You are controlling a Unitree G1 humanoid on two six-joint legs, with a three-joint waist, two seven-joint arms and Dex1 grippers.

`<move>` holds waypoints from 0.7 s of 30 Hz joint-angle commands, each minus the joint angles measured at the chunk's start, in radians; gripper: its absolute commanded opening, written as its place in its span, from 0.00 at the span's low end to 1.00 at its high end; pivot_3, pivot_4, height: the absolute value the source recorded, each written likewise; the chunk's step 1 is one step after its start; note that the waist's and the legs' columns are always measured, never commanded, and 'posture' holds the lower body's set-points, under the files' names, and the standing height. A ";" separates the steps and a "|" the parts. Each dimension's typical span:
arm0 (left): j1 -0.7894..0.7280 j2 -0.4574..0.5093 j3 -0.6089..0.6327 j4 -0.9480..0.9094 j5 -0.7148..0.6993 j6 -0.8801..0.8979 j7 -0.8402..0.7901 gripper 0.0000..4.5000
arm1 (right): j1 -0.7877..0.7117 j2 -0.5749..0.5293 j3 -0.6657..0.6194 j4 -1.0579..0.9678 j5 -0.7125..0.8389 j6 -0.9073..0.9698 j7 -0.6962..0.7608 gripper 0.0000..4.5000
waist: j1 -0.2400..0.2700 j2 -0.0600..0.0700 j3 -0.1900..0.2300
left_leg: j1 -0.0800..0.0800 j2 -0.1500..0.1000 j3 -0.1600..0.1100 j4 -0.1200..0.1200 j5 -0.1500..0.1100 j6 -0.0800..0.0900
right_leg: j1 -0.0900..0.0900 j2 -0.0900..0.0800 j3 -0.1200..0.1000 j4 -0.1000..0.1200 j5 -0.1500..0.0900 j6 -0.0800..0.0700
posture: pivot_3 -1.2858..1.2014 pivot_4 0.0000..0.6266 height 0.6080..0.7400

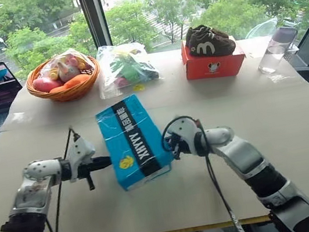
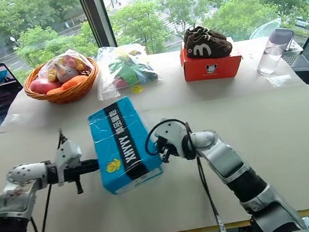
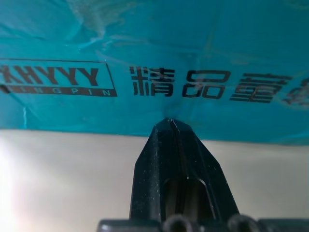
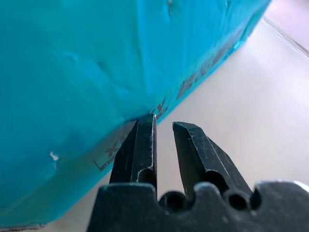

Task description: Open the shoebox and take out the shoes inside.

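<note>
While the table carries it near the middle, the closed shoebox lies flat between both arms. At its left side, the left gripper has its jaws pressed together, tips at the box's wall. At its right side, the right gripper stands slightly parted, one finger against the lower edge, pinching nothing.

Glossy blue cardboard shoebox, woven wicker basket, matt table

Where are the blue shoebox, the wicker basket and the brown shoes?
shoebox [image 1: 131, 138], left eye view, on its closed lid.
wicker basket [image 1: 67, 93], left eye view, on its front wall.
brown shoes [image 1: 209, 42], left eye view, on the near shoe's side.
</note>
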 commanded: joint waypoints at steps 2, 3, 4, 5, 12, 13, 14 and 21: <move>-0.091 -0.083 -0.072 0.036 0.031 -0.059 -0.004 0.00 | 0.039 -0.084 -0.072 -0.103 0.035 0.027 0.041 0.23 | 0.001 0.000 0.000 | -0.001 0.000 0.000 0.000 0.000 0.000 | 0.000 0.000 0.000 0.000 0.000 0.000 | 0.52 0.24 1.00; -0.103 -0.093 -0.077 0.050 0.037 -0.066 -0.004 0.00 | 0.047 -0.097 -0.077 -0.116 0.039 0.032 0.044 0.23 | -0.001 0.000 0.000 | -0.001 0.000 0.000 0.001 0.000 0.000 | 0.000 0.000 0.000 0.000 0.000 0.000 | 0.52 0.24 1.00; -0.127 -0.114 -0.088 0.076 0.047 -0.079 -0.003 0.00 | 0.062 -0.115 -0.086 -0.139 0.046 0.043 0.048 0.23 | -0.003 0.000 0.000 | -0.001 0.000 0.000 0.001 0.000 0.000 | 0.000 0.000 0.000 0.000 0.000 0.000 | 0.52 0.24 1.00; -0.143 -0.128 -0.095 0.096 0.053 -0.089 -0.003 0.00 | 0.072 -0.125 -0.092 -0.155 0.051 0.052 0.050 0.23 | -0.004 0.000 0.000 | -0.001 0.000 0.000 0.001 0.000 0.000 | 0.000 0.000 0.000 0.000 0.000 0.000 | 0.52 0.24 1.00; -0.242 -0.217 -0.145 0.214 0.091 -0.157 -0.027 0.00 | 0.131 -0.161 -0.118 -0.273 0.081 0.145 0.047 0.23 | -0.009 -0.001 0.000 | -0.001 -0.001 0.000 0.002 0.000 0.000 | 0.001 0.000 0.000 0.001 0.000 0.001 | 0.52 0.24 1.00; -0.247 -0.221 -0.145 0.220 0.092 -0.161 -0.030 0.00 | 0.133 -0.160 -0.120 -0.288 0.086 0.156 0.045 0.23 | -0.008 -0.001 0.000 | -0.001 0.000 0.000 0.002 0.000 0.000 | 0.001 0.000 0.000 0.000 0.000 0.001 | 0.52 0.24 1.00; -0.251 -0.224 -0.144 0.225 0.092 -0.164 -0.033 0.00 | 0.134 -0.160 -0.121 -0.298 0.089 0.163 0.043 0.23 | -0.008 -0.001 0.000 | -0.001 -0.001 0.000 0.002 0.000 0.000 | 0.001 0.000 0.000 0.000 0.000 0.001 | 0.52 0.24 1.00; -0.186 -0.181 -0.107 0.129 0.056 -0.137 -0.054 0.00 | 0.138 -0.187 -0.132 -0.314 0.098 0.193 0.052 0.23 | -0.015 -0.001 0.000 | -0.001 -0.001 0.000 0.003 0.000 0.000 | 0.001 0.000 0.000 0.000 0.000 0.001 | 0.52 0.24 1.00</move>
